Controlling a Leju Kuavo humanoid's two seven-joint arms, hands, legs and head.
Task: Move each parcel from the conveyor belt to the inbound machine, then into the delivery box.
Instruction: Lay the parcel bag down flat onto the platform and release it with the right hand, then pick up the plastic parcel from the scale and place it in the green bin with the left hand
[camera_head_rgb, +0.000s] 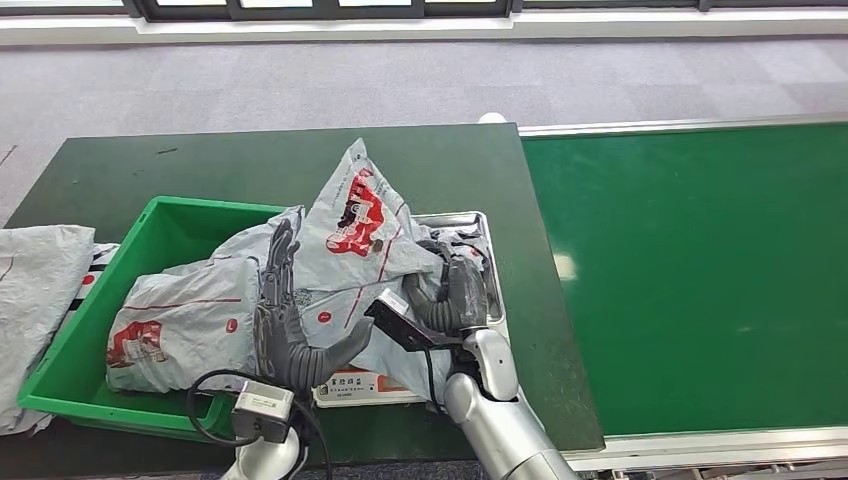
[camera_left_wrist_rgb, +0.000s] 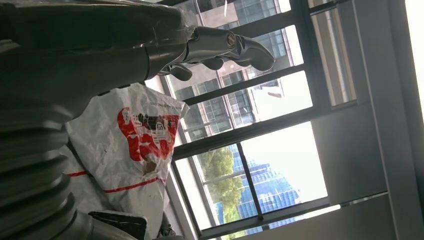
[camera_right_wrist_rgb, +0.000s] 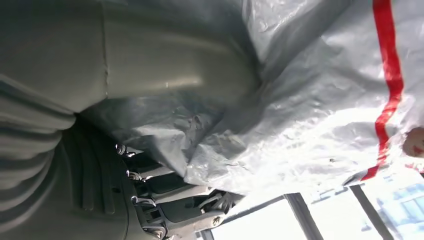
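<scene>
Parcels in grey plastic with red print are seen across the dark green bench (camera_head_rgb: 250, 160): at 9 o'clock a loose grey bag (camera_head_rgb: 35, 290) lies beside the green delivery box (camera_head_rgb: 160, 225), in which one parcel (camera_head_rgb: 170, 320) rests. Toward the centre, the left robot hand (camera_head_rgb: 285, 320) is pressed flat, fingers extended, against an upright parcel (camera_head_rgb: 360, 235) standing on the silver inbound machine (camera_head_rgb: 480, 225). At 3 o'clock of it, the right robot hand (camera_head_rgb: 455, 295) is curled around that parcel's edge. Further toward 3 o'clock, the green conveyor belt (camera_head_rgb: 700, 280) is seen.

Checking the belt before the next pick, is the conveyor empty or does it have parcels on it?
Empty in the part shown: the conveyor is bare green, no parcels on it.
</scene>
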